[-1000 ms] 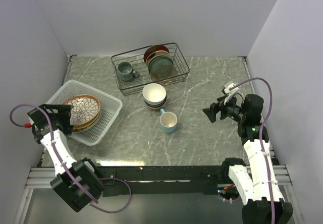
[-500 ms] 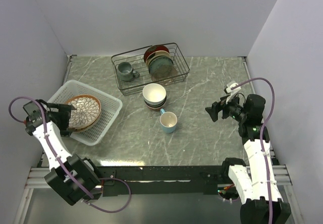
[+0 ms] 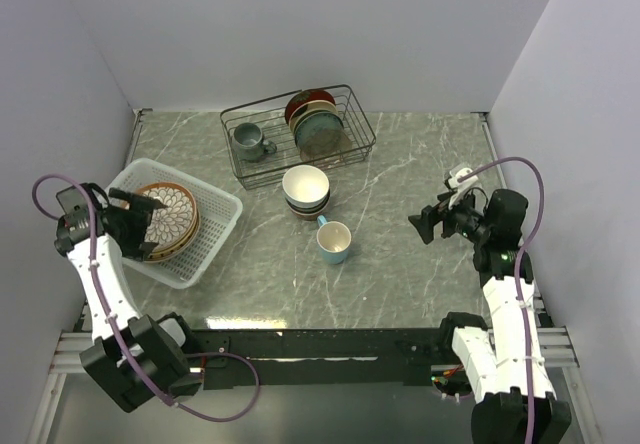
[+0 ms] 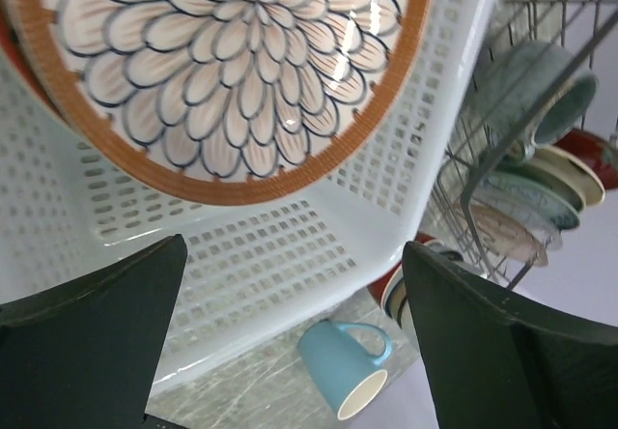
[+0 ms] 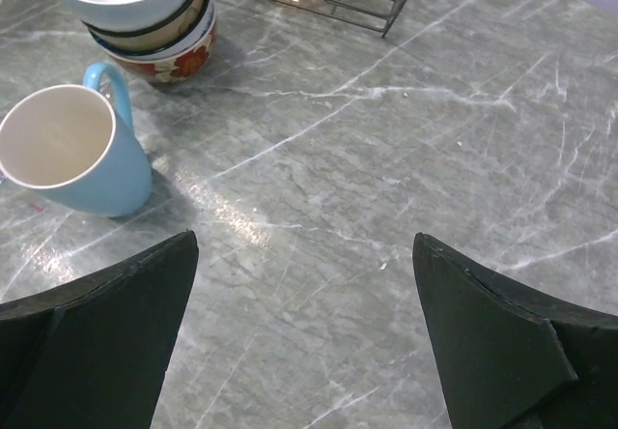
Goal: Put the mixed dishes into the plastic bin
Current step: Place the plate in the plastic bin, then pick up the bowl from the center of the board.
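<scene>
1. The left pincer [image 3: 138, 220] is hovering with its jaws wide apart and gripping nothing. The plastic bin [image 4: 241, 255] is lying directly beneath and ahead of it, with a petal-patterned plate [image 4: 222, 71] topping the stack inside.
2. The right pincer [image 5: 305, 241] is also hanging empty with its jaws spread over bare marble. The light blue mug [image 5: 72, 149] is lying well to its left, and the stacked bowls [image 5: 145, 14] are sitting just beyond the mug.
3. Judgement: the plates are looking done, while the mug and bowls are waiting outside the bin.
4. For a good pickup, the pincer should be straddling the mug's wall or rim rather than the handle, which is pointing toward the bowls.
5. The bowls are nesting, so lifting by the top rim risks taking one bowl only.
6. The wire rack [image 3: 275, 154], with a grey mug [image 3: 248, 142] and upright plates [image 3: 315, 119], is standing far ahead of both pincers and crowding the bowls' far side.
</scene>
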Available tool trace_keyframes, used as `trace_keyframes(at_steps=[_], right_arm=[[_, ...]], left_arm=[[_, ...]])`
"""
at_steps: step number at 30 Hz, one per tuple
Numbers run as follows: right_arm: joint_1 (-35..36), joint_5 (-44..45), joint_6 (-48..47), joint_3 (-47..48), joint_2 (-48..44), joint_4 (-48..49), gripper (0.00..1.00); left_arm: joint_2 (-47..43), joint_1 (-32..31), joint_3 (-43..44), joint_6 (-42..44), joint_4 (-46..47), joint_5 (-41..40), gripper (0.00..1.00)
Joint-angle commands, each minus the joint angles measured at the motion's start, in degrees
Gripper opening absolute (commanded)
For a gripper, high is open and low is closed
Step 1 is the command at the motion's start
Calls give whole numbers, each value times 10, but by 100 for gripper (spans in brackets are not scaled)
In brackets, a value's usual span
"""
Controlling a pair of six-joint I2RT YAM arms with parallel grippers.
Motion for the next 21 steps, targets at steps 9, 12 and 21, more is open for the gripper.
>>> trace_keyframes(at_steps=[9, 12, 21], right_arm=[[2, -140, -234, 99, 60, -178, 100], [24, -163, -311, 140, 83, -242, 100], [179, -49, -346, 212, 131, -253, 100]], left_arm=[[-16, -77, 0, 38, 86, 107, 99], [-31, -95, -29, 49, 140, 156, 99], [-71, -138, -113, 74, 347, 301, 99]])
